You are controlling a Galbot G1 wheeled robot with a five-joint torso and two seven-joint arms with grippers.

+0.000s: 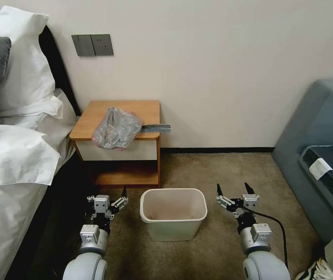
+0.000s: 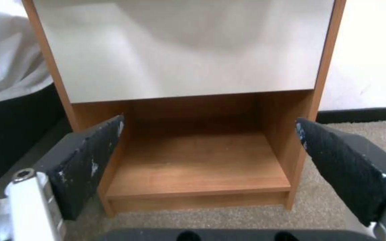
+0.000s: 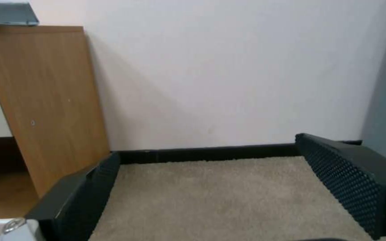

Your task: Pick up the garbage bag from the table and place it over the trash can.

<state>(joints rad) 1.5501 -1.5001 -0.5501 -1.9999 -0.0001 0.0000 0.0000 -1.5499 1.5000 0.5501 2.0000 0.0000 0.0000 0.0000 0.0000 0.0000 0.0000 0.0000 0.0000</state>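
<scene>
Here the garbage bag [image 1: 116,128] lies crumpled on the table [image 1: 92,116], unlabelled

In my head view the desk [image 1: 96,116] sits centre-left against the wall, the garbage bag [image 1: 116,128] on it, overhanging its front edge. Below, lower centre, the trash can [image 1: 173,213] stands on the carpet. The bed [image 1: 14,163] fills the left, a sofa [image 1: 322,128] the right.

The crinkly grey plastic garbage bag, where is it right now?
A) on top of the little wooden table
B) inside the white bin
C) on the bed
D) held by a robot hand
A: the crinkly grey plastic garbage bag lies on the orange-brown top of the small wooden table, drooping over its front edge, while the cream-white plastic trash can stands on the carpet with no bag in it.
</scene>
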